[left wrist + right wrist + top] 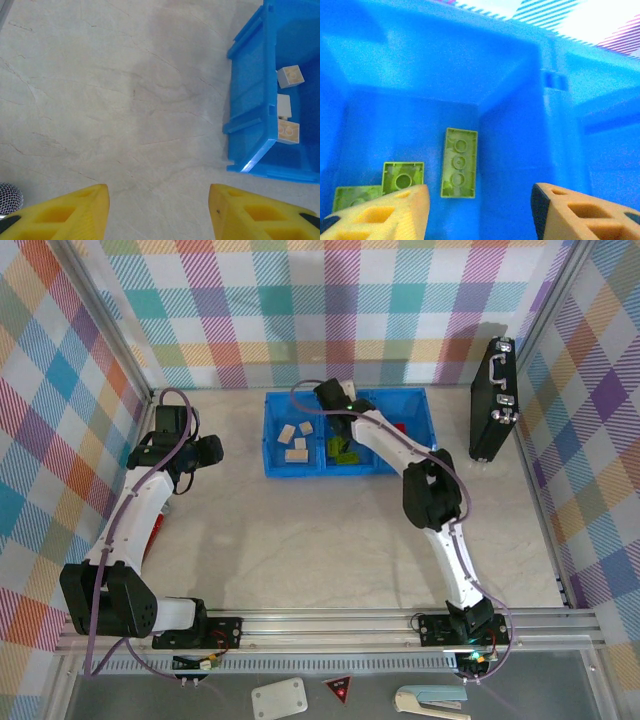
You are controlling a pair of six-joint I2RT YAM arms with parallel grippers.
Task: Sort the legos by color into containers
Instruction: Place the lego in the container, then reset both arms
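One tray point(300, 471) of three compartments sits at the far side of the tabletop point(330, 540); one black case point(495, 400) stands on edge to its right, apart from it. From above, four tan bricks point(296, 454) lie in the left compartment; green bricks point(343, 451) lie in the middle one, partly hidden under the right arm; one red brick point(400, 427) shows in part in the right one, and I cannot tell if there are more.

The right hand point(480, 210) hangs over the middle compartment, fingers spread, nothing between them. Its wrist view counts three green bricks on the floor there: one long brick just ahead of the gap, and two nearer the finger on that view's left, the last partly behind it.

The left hand point(159, 210) hovers over bare tabletop left of the tray, fingers spread and empty. The tray's corner lies ahead to its right, with three tan bricks seen inside, well clear of the fingers.
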